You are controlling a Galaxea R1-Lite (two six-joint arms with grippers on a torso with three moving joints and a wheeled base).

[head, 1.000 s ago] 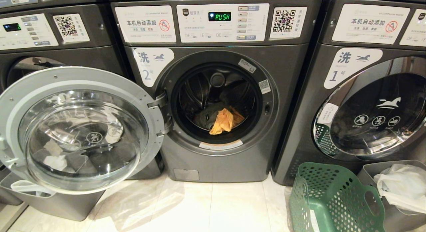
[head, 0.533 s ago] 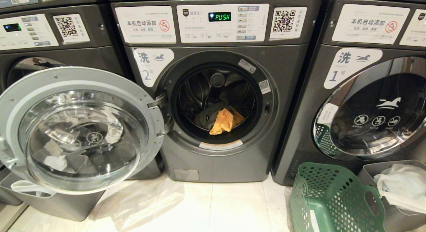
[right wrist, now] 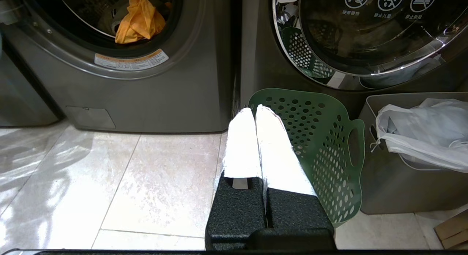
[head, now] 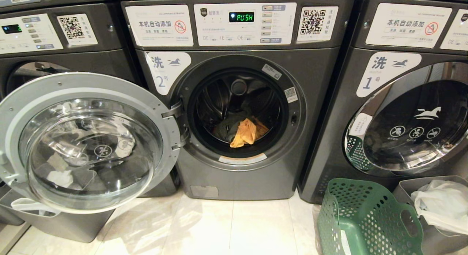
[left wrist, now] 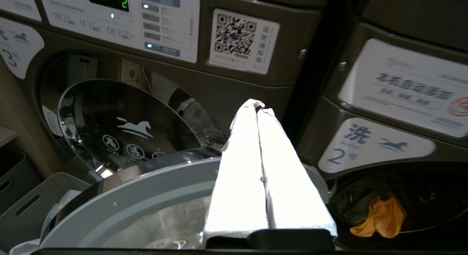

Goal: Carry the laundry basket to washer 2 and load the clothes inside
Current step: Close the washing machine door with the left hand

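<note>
inside the drum of washer 2 [head: 237,112] lie the clothes [head: 245,132], a yellow-orange garment over a grey-green one near the front lip. its door [head: 87,141] is swung wide open to the robot's left. the laundry basket [head: 365,218] stands on the floor tiles [head: 204,225] in front of washer 1 [head: 402,101], just beside a grey bin [head: 435,225] with a white bag. the left gripper [left wrist: 257,108] is pressed closed and empty above the open door's rim. the right gripper [right wrist: 252,114] is closed too, holding nothing, low near the basket.
</note>
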